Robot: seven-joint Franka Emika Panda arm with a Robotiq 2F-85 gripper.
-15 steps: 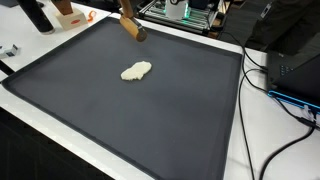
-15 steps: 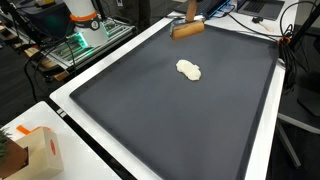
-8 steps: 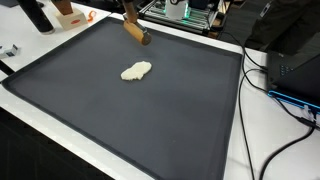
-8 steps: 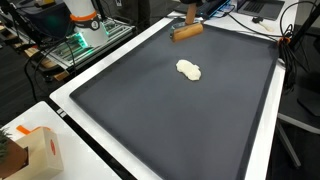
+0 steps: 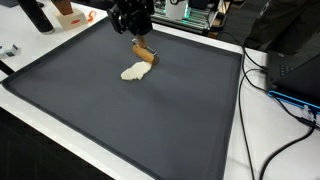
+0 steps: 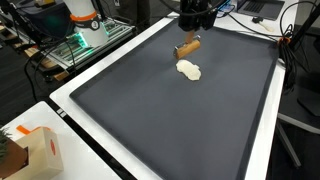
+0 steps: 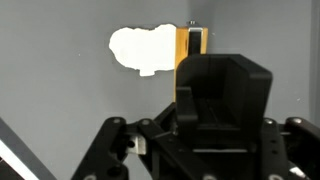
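My gripper (image 5: 137,34) is shut on the handle of a tan wooden roller (image 5: 144,51), which hangs tilted just above the dark grey mat (image 5: 120,120). A white lump like dough (image 5: 135,71) lies on the mat right beside the roller. Both exterior views show this, with the gripper (image 6: 192,28), roller (image 6: 187,47) and lump (image 6: 188,70). In the wrist view the roller (image 7: 190,45) sticks out past the black gripper (image 7: 205,62), next to the lump (image 7: 145,48).
The mat has a dark rim (image 6: 70,105). Cables (image 5: 262,110) and a black box (image 5: 295,70) lie beside it. Electronics with green lights (image 6: 85,40) stand at the back. An orange and white carton (image 6: 35,150) sits off one corner.
The gripper has come down into view and carried the wooden roller from the mat's far edge toward the white lump; the roller now hangs just beside it. The lump has not moved.
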